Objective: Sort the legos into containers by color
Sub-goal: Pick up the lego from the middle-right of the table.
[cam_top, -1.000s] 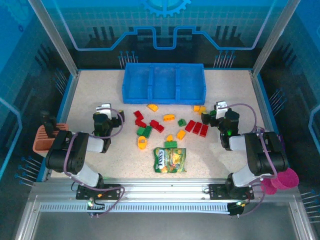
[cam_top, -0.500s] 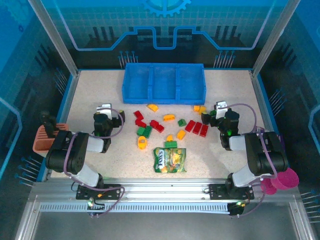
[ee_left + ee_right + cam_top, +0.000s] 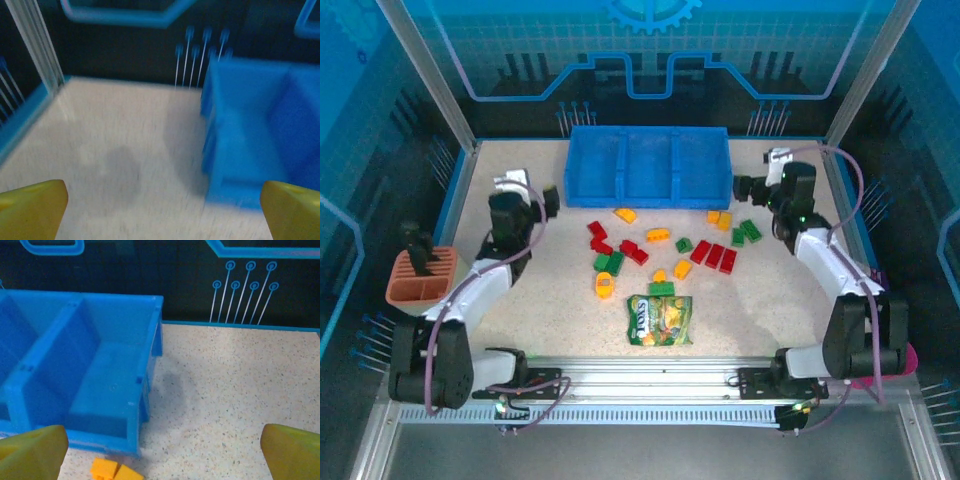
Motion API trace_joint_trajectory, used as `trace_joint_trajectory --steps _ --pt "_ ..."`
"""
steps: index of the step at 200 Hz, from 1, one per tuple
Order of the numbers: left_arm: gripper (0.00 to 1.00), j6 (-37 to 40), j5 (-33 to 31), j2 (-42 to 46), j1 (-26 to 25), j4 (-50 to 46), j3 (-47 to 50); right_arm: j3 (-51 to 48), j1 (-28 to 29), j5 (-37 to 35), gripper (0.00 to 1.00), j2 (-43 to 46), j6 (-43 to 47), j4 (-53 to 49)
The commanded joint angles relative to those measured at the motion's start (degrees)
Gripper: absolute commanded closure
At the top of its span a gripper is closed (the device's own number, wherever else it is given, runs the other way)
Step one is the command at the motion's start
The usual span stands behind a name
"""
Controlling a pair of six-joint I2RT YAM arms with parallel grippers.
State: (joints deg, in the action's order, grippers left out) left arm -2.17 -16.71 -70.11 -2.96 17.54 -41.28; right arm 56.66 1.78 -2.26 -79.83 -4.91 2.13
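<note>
The legos [image 3: 660,250], red, green and yellow-orange, lie scattered on the speckled table in front of the blue tray of containers [image 3: 648,190]. My left gripper [image 3: 528,192] hovers open just left of the tray's left end, nothing between its yellow fingertips [image 3: 30,205]. The blurred left wrist view has the tray [image 3: 250,125] at the right. My right gripper [image 3: 760,172] hangs open off the tray's right end, above a few green legos [image 3: 750,230]. The right wrist view looks into the tray's right compartment [image 3: 145,370], with a yellow-orange lego [image 3: 112,470] at its near corner.
A green-yellow candy bag [image 3: 660,320] lies in front of the legos. An orange-brown basket [image 3: 420,280] sits at the left table edge and a pink cup [image 3: 890,360] at the right. Metal frame posts and raised blue borders bound the table.
Both arms have unfolded and reached forward. The left gripper moved up to the tray's left end, the right gripper to its right end. Both stayed open.
</note>
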Motion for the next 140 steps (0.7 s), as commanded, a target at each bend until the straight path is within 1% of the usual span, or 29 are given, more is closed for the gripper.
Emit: trace_joint_trajectory --steps 1,10,27,47,62,75,99,119,140 --pt "0.01 -2.85 1.26 1.20 -0.38 -25.10 -10.18 7.14 -0.67 3.87 0.00 -6.23 -2.39 -24.04" --pt "0.01 -2.92 3.76 0.22 -0.36 -30.02 -13.88 9.22 -0.32 2.32 0.00 -8.37 -3.17 -27.24" --pt "0.01 -1.97 6.90 -3.05 -0.47 -38.62 -20.59 11.60 -0.59 2.66 0.00 -11.73 -4.00 -30.72" --pt "0.01 -0.95 9.98 -6.58 -0.50 -44.27 -25.78 14.93 -1.46 2.69 0.00 -16.01 -6.16 -35.18" --pt "0.01 -0.64 11.87 -8.20 -0.67 -45.01 -27.01 16.89 -1.94 2.68 0.00 -18.89 -6.95 -37.36" --pt "0.00 -0.72 12.16 -9.10 -0.82 -44.33 -26.80 18.04 -2.02 1.47 0.01 -20.84 -7.63 -38.61" --pt "0.01 -0.90 13.31 -10.52 -1.08 -44.00 -26.79 19.00 -2.39 -0.12 0.03 -23.32 -7.69 -38.75" --pt "0.01 -0.53 12.87 -11.19 -1.39 -44.73 -27.14 19.97 -2.62 -0.28 0.04 -26.01 -7.22 -38.91" --pt "0.01 -0.37 12.52 -11.09 -1.65 -45.14 -27.24 21.34 -3.10 -0.46 0.09 -28.97 -7.40 -39.51"
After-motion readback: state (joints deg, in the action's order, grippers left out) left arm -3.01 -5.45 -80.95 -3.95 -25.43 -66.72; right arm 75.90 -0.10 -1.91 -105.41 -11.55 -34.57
